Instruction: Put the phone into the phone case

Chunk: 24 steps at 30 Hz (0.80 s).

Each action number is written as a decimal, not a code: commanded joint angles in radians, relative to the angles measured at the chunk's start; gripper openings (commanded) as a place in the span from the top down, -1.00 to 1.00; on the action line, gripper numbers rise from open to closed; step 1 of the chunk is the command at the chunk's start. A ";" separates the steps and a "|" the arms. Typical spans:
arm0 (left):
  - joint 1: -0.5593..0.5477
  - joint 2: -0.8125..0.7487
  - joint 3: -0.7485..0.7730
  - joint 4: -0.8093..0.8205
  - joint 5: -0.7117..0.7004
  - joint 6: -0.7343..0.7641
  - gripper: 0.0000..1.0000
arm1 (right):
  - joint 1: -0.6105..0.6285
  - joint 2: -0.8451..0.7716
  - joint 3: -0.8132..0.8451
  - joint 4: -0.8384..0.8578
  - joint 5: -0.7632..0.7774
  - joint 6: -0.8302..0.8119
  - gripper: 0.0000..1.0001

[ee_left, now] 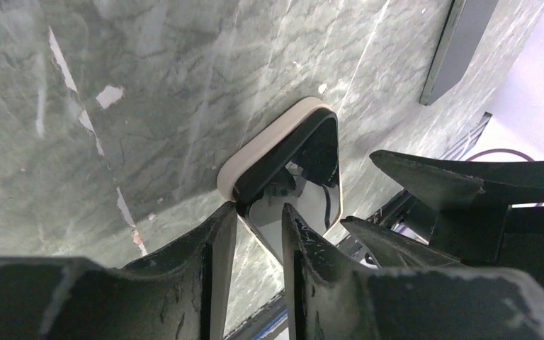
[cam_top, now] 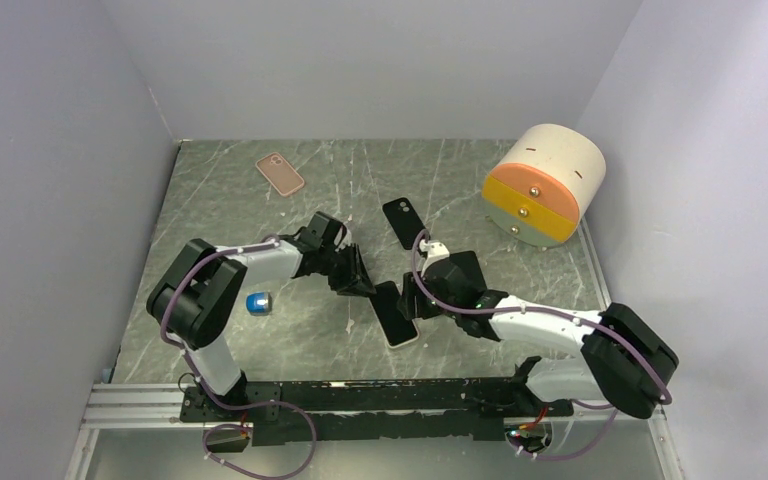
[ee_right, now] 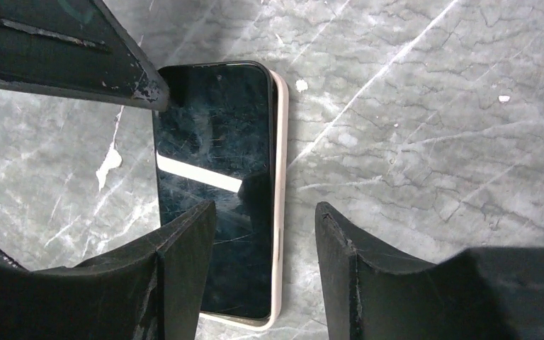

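Note:
A black phone lies screen up partly inside a cream phone case on the marble table, between the two arms. In the left wrist view the phone is not fully seated in the case, and one case corner shows beyond it. My left gripper stands at that end with a narrow gap, one finger beside the case edge and one over the screen. My right gripper is open and straddles the phone's long edge. In the top view the left gripper and right gripper flank the phone.
A flat black phone-shaped item lies just beyond the grippers and also shows in the left wrist view. A pink case lies at the back left. A small blue object sits by the left arm. A cream, orange and yellow drum stands back right.

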State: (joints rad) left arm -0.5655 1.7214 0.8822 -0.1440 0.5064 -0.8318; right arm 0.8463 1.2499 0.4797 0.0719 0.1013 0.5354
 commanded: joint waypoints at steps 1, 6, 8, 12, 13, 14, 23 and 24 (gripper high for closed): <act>-0.006 -0.017 0.053 -0.044 -0.055 0.020 0.27 | -0.032 -0.005 -0.011 0.047 -0.097 0.015 -0.11; -0.007 -0.028 0.058 -0.099 -0.093 0.031 0.26 | -0.047 0.008 -0.034 0.092 -0.139 0.041 0.02; -0.008 -0.022 0.054 -0.091 -0.088 0.027 0.31 | -0.048 0.017 -0.038 0.099 -0.141 0.047 0.06; -0.018 -0.006 0.053 -0.079 -0.071 0.013 0.37 | -0.049 0.032 -0.042 0.108 -0.147 0.058 0.10; -0.023 -0.003 0.056 -0.082 -0.072 0.013 0.37 | -0.049 0.034 -0.044 0.111 -0.148 0.060 0.10; -0.028 0.000 0.058 -0.085 -0.074 0.013 0.38 | -0.049 0.038 -0.045 0.115 -0.151 0.061 0.10; -0.069 0.058 0.066 -0.080 -0.045 0.020 0.60 | -0.049 0.059 -0.052 0.126 -0.144 0.080 0.19; -0.072 0.059 0.071 -0.088 -0.050 0.022 0.60 | -0.049 0.057 -0.052 0.125 -0.141 0.080 0.21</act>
State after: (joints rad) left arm -0.6067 1.7515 0.9302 -0.2333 0.4553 -0.8249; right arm 0.8017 1.3178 0.4358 0.1532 -0.0460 0.6003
